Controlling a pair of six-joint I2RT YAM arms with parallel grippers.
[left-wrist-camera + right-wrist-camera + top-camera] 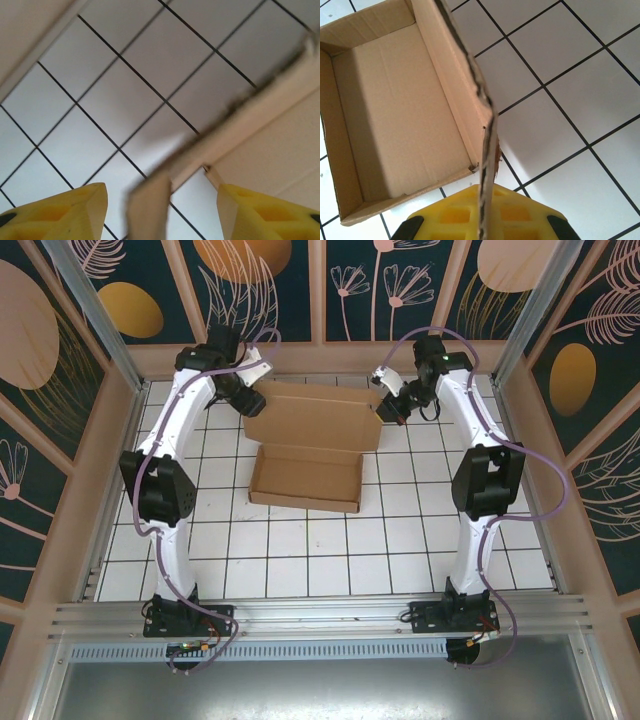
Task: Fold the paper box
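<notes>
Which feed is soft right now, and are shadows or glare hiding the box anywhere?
Left wrist: the paper box edge is smeared and out of focus, close to the lens. Right wrist: sharp, with soft shadow along the box's left inner wall. Top external: evenly lit, no glare on the cardboard.

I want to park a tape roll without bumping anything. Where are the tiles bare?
Bare tiles lie between the paper box and the arm bases. The far end is crowded: the left pincer and right pincer both work at the lid.
</notes>
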